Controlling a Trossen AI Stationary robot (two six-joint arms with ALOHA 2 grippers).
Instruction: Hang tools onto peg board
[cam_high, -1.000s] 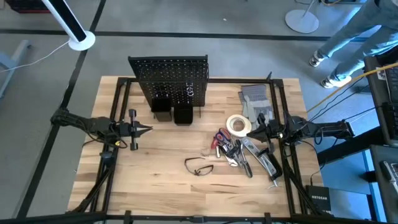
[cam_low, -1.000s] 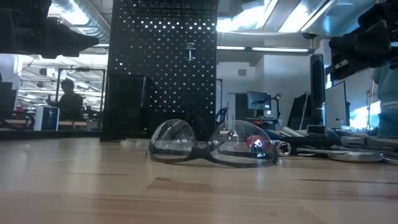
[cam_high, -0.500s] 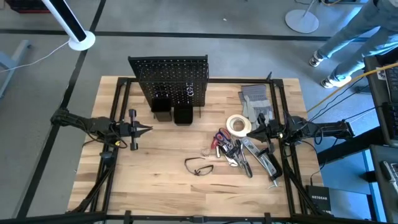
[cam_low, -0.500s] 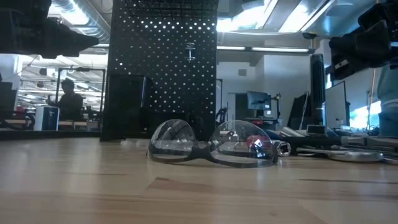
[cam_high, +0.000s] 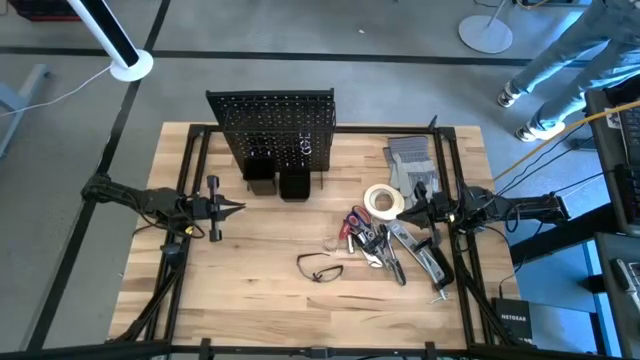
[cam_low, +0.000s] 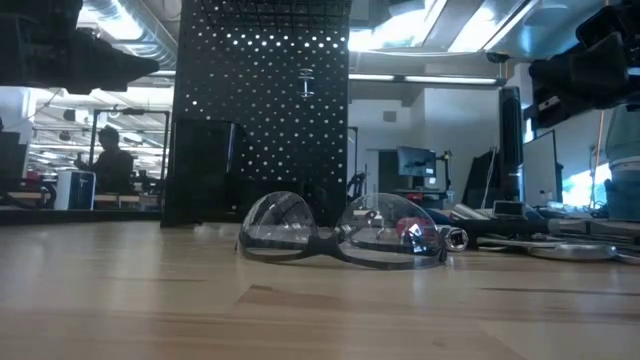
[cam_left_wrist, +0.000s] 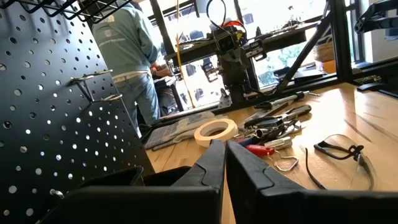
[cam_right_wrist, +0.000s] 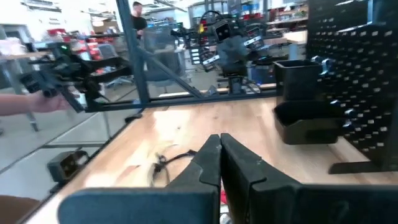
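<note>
Black peg board (cam_high: 270, 125) upright at far centre of worktop (cam_high: 260, 300), nothing hung on it yet. No change over the last second: both arms parked, nothing moved, task not started. Left gripper (cam_high: 236, 208) clenched, empty, hovering at left edge, pointing right toward centre. Right gripper (cam_high: 409, 209) clenched, empty, at right edge, hovering well above table beside tape roll (cam_high: 383, 200). Red-handled pliers (cam_high: 357, 224) and bar level (cam_high: 428, 262) piled right of centre; safety glasses (cam_high: 320, 268) lying alone near centre. Grey gloves (cam_high: 410, 160) far right.
</note>
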